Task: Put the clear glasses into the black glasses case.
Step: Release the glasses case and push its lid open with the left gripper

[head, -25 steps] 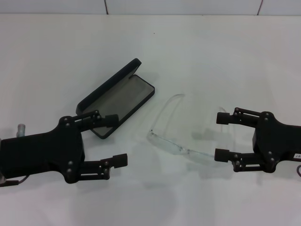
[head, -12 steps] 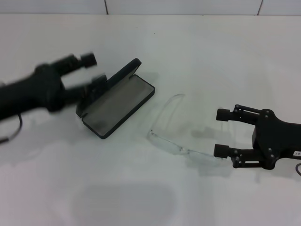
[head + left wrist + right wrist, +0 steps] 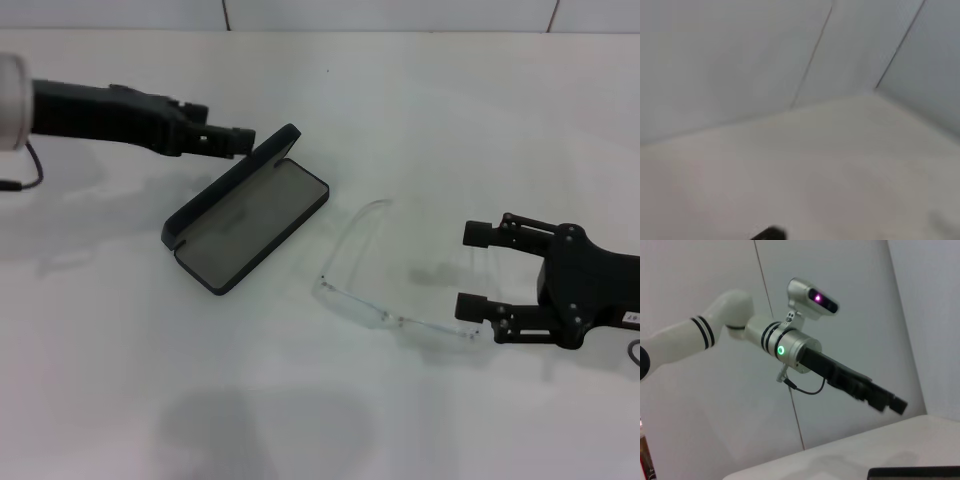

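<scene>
The task was at an early stage. The slim rectangular black hard-shell glasses case lay open on the white table, its lid raised along the far long edge and its grey-lined tray empty. The fully transparent, colourless plastic glasses were not in it: they rested on the table just beside the case, on its right, with their arms unfolded, one arm curving away toward the far side and the other running toward the right gripper.

That right gripper was at the right end of the glasses, its fingers spread apart and holding nothing. How high the near finger was, and whether it touched the clear plastic, could not be told. The left gripper reached in from the left, near the far end of the raised lid; its fingers were spread, and it carried nothing visible.

By my judgement, everything that mattered was left to do: grasping the glasses, probably folding their arms so they would fit, laying them in the tray, and perhaps closing the lid.

Counted: one black case, one pair of clear glasses, two grippers, one table.
</scene>
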### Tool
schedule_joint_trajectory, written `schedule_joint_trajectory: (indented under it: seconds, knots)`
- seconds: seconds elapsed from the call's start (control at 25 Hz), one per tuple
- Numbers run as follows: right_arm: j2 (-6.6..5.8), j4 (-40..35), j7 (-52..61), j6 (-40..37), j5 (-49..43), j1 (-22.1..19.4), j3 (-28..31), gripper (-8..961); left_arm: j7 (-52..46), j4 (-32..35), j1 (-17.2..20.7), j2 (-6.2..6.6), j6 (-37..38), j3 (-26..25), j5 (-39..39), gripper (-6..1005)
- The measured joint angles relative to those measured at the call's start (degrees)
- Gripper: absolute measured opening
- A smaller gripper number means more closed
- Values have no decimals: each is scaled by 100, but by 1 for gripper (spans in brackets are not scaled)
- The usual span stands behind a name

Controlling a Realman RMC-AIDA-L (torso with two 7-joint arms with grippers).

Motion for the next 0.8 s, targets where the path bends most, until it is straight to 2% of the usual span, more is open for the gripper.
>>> schedule_joint_trajectory:
  seconds: [0.2,0.48,0.8]
  knots:
    - [0,54,-5,19,39,20,-4,849,-1017,678,-374,1,-87,853,1428,850]
    - [-3,160,12,20,69,33,3,849,-1558,902,-725,-2,-83,1959,2503,850]
    - [-12,288,-20,21,176,111,-26,849,-1783,692,-809,-17,-233,2320,2880,844]
